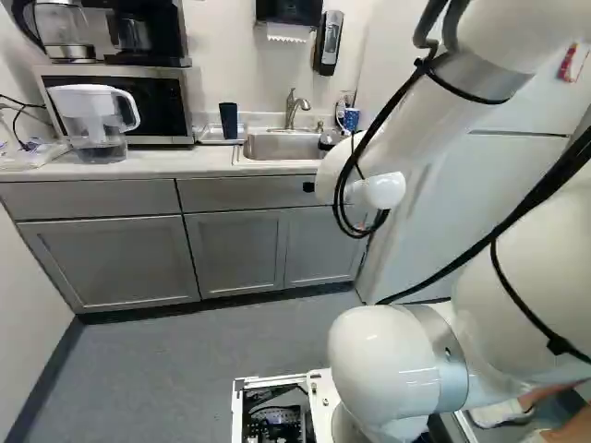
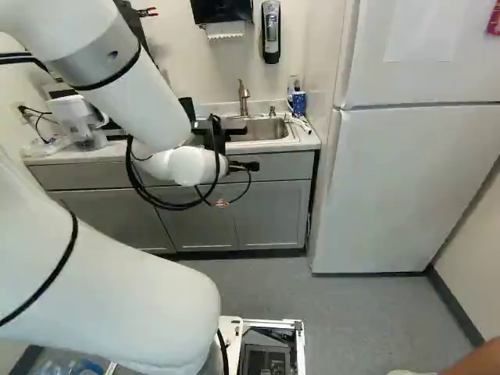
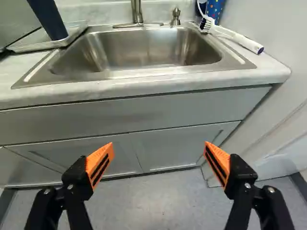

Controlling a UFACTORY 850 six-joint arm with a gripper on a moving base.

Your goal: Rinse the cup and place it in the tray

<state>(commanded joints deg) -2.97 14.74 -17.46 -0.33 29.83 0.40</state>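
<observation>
In the right base view my gripper (image 2: 212, 134) shows as a dark shape in front of the counter by the sink. The wrist view has the gripper (image 3: 159, 160) with its orange-padded fingers wide apart and nothing between them, ahead of the cabinet front. A tall dark blue cup (image 1: 228, 121) stands in the shallow tray (image 1: 211, 135) beside the sink. The cup (image 3: 48, 19) and tray (image 3: 72, 37) lie beyond the fingers, on the microwave's side of the basin. The steel sink (image 3: 144, 48) and its faucet (image 1: 292, 108) are ahead of the gripper.
A white-handled brush (image 3: 237, 39) lies at the sink's fridge-side corner, near a blue patterned cup (image 2: 298, 102). A water pitcher (image 1: 95, 123) stands before the microwave (image 1: 159, 103). The counter edge (image 3: 144, 86) runs ahead of the gripper; the white fridge (image 2: 406, 183) stands at the right.
</observation>
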